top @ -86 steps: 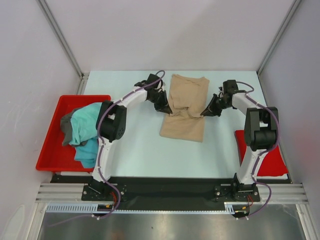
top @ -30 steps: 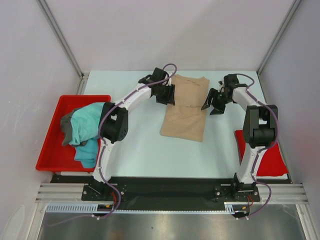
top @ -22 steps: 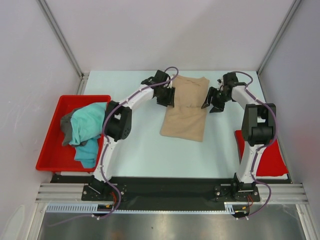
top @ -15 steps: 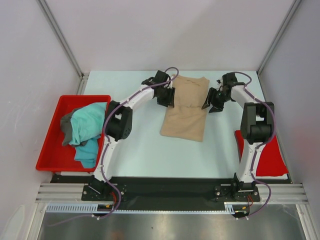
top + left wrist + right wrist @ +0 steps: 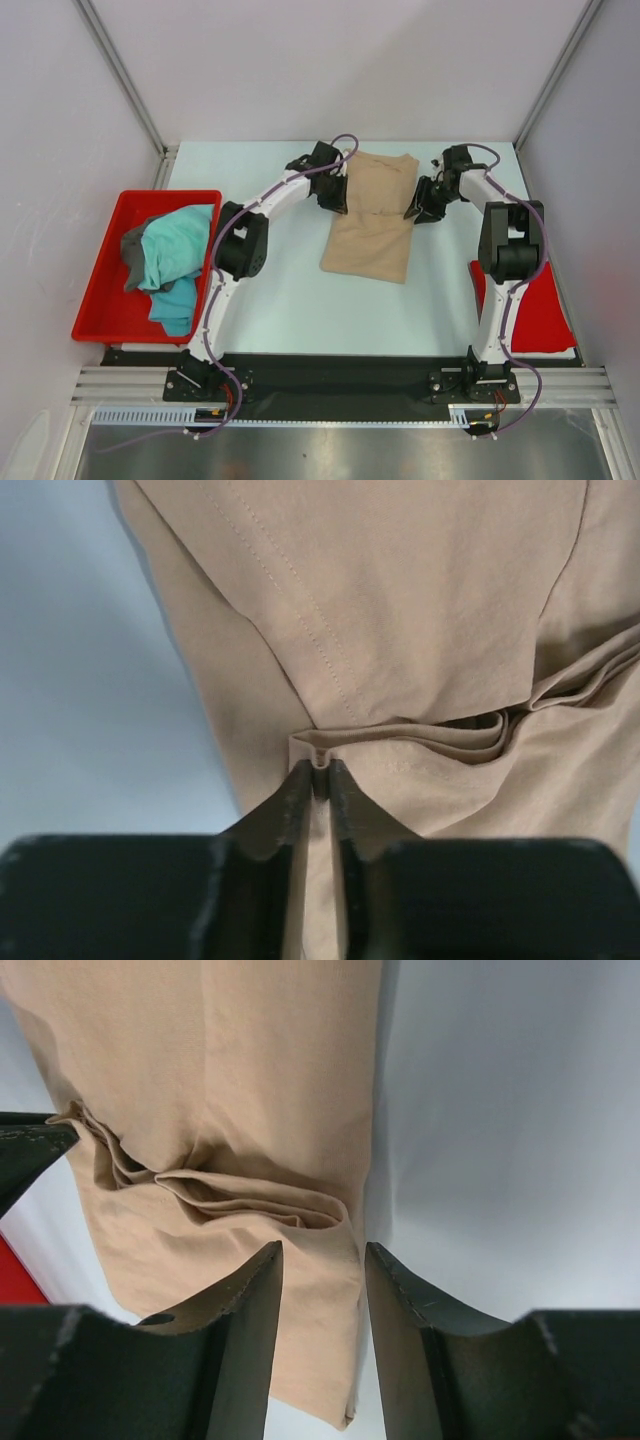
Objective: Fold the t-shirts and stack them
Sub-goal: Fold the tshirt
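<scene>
The tan-beige t-shirt (image 5: 368, 225) lies partly folded at the far middle of the table, with a bunched crease across its middle. My left gripper (image 5: 341, 203) is at its left edge and, in the left wrist view, the left gripper (image 5: 320, 767) is shut on a small fold of the tan shirt (image 5: 400, 610). My right gripper (image 5: 413, 209) is at the right edge; in the right wrist view the right gripper (image 5: 323, 1250) is open, its jaws straddling the tan shirt's (image 5: 250, 1060) edge. The teal shirt (image 5: 175, 250) and dark grey shirt (image 5: 131, 252) lie heaped in the red tray.
The red plastic tray (image 5: 105, 315) stands at the left of the table. A flat red mat (image 5: 543, 315) lies at the right, partly under the right arm. Enclosure walls and metal posts surround the pale table (image 5: 270, 290).
Both grippers let the shirt's middle down, went toward the far edge, then came in again to the shirt's side edges at the crease. The shirt now lies flatter than at first.
</scene>
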{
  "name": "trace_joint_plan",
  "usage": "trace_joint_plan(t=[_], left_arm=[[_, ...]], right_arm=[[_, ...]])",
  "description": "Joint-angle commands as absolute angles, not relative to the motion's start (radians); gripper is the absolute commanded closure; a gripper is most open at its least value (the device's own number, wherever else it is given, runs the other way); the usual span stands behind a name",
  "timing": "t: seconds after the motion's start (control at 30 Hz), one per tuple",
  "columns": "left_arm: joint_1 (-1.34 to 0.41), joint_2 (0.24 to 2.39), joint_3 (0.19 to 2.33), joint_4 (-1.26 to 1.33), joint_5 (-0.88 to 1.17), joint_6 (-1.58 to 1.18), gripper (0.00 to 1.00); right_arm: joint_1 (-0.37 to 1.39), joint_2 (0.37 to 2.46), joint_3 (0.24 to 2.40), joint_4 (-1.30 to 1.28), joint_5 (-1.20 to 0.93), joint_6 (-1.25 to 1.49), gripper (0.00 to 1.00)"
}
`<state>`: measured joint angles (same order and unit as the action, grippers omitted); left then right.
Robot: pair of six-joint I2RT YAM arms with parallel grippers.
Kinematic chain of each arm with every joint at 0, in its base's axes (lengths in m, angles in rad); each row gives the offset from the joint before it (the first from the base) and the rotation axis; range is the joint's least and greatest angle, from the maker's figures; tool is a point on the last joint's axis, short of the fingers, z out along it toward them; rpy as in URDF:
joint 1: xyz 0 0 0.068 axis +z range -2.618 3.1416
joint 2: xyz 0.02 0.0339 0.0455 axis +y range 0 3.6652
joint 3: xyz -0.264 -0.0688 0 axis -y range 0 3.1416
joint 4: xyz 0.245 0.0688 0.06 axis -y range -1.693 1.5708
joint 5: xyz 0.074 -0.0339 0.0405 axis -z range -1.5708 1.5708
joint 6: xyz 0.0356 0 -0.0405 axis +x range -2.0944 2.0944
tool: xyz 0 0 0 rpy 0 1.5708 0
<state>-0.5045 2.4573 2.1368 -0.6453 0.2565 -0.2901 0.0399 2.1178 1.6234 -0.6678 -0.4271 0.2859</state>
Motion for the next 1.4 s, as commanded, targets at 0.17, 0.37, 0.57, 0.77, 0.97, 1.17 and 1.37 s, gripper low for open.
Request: trace_joint_plan(t=[0.17,0.37,0.57,0.77,0.97,1.17,1.37], left_arm=[[-0.503,2.450,2.220,-0.643,0.262,-0.287,1.00],[-0.499,2.389,2.198,-0.643,0.222,-0.275,1.00],[-0.471,2.359,2.180,-0.641,0.195,-0.282,1.00],[-0.446,2.385,2.190,-0.635,0.222,-0.285,1.00],[-0.442,2.433,2.212,-0.647,0.256,-0.281,1.00],[-0.443,2.457,2.233,-0.640,0.284,-0.287,0.95],[-0.443,2.442,2.252,-0.672,0.236,-0.270,0.59]], right_arm=[[0.041,2.143,1.687,-0.655,-0.449,0.281,0.66],[0.043,2.122,1.686,-0.653,-0.453,0.288,1.00],[0.043,2.108,1.689,-0.643,-0.449,0.305,1.00],[0.043,2.126,1.700,-0.647,-0.442,0.308,1.00],[0.043,2.152,1.710,-0.638,-0.426,0.308,1.00],[0.043,2.198,1.762,-0.666,-0.413,0.305,1.00],[0.040,2.210,1.793,-0.699,-0.371,0.304,0.94]])
